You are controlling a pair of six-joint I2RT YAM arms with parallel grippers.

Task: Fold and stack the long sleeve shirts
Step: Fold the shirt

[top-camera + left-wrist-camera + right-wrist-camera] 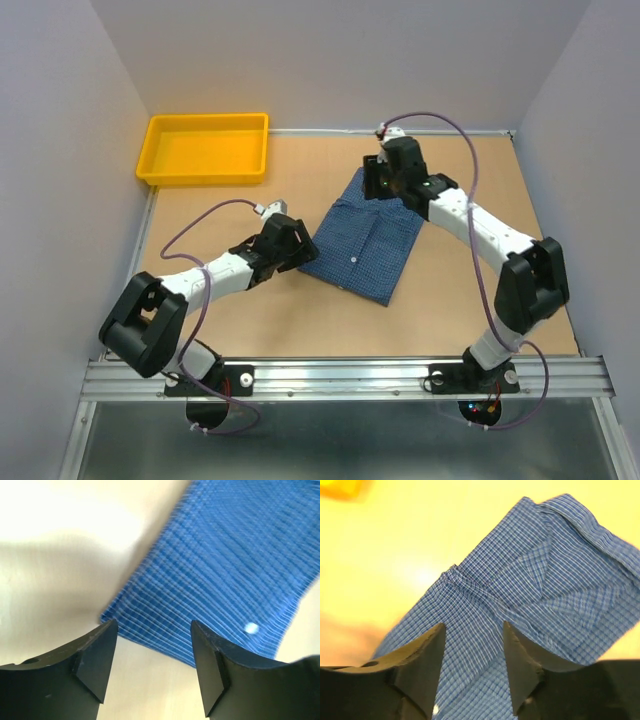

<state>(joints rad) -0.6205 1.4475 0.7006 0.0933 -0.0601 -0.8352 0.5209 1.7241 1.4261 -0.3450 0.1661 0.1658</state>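
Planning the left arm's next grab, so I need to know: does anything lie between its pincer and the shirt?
Nothing visible does. The left pincer stands open right at the edge of the shirt; the yellow tray sits well away to the back.

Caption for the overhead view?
A folded blue shirt lies between the left arm and right arm; a yellow tray sits far left.

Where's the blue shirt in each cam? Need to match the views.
Top external: blue shirt lies mid-table, slightly right of centre.
Left wrist: blue shirt fills the upper right, one corner pointing to the lower left.
Right wrist: blue shirt covers the centre and right, running to the bottom edge.
Shared landmark: tan table around it in all three; a pale button also shows in the left wrist view.
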